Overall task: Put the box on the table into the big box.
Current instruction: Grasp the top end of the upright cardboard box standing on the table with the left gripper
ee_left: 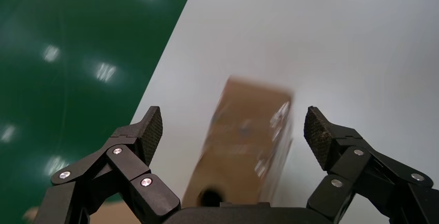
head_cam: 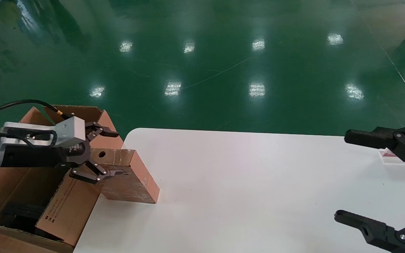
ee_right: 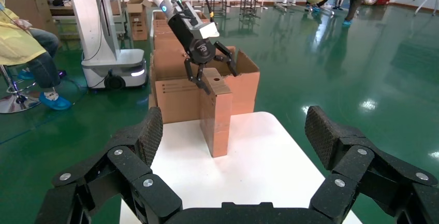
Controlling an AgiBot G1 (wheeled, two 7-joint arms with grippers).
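The box [head_cam: 128,177] stands on end at the left edge of the table [head_cam: 241,182], with the round hole in its top face. My left gripper [head_cam: 120,153] is open at that top end, one finger on each side and neither pressed against it. In the left wrist view the box [ee_left: 248,136] runs away between the spread fingers of the left gripper [ee_left: 233,128]. The big box [head_cam: 69,207] sits off the table's left edge, flaps open, black foam [head_cam: 19,212] inside. My right gripper [head_cam: 345,175] hovers open and empty at the table's right side.
A small pink-and-clear item [head_cam: 389,156] lies near the table's right edge. The right wrist view shows the robot's white body and base [ee_right: 111,69], stacked cartons [ee_right: 165,32] behind the big box [ee_right: 176,100], and a seated person [ee_right: 20,43]. Green floor surrounds the table.
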